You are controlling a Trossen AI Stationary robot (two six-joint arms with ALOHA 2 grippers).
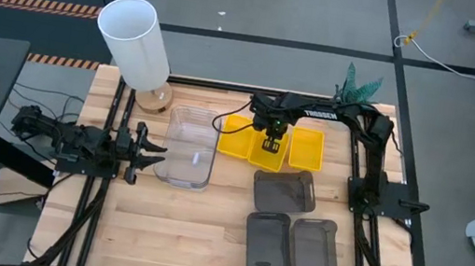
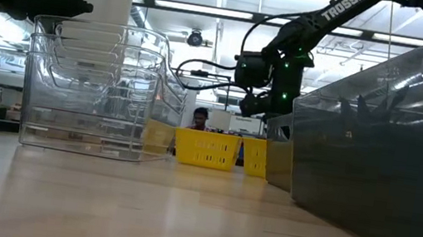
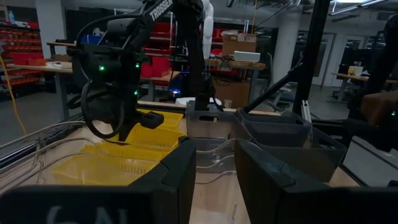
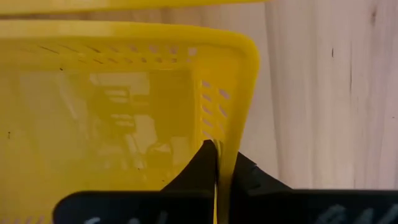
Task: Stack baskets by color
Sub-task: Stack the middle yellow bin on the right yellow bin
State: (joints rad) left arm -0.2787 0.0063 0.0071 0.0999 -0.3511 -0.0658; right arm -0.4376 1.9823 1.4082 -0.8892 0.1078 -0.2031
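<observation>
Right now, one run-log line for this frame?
right hand: shut on middle yellow basket wall | left hand: waiting by clear stack | grey baskets: unstacked

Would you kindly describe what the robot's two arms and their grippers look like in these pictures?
Both arms are dark, nearly black, built of jointed segments. The right arm carries white lettering along its link, small green lights near the wrist, and a black cable looping beside it. The right gripper ends in two flat, wedge-shaped black fingers. The left gripper has similar dark, blocky fingers, with black cables trailing behind its arm.
</observation>
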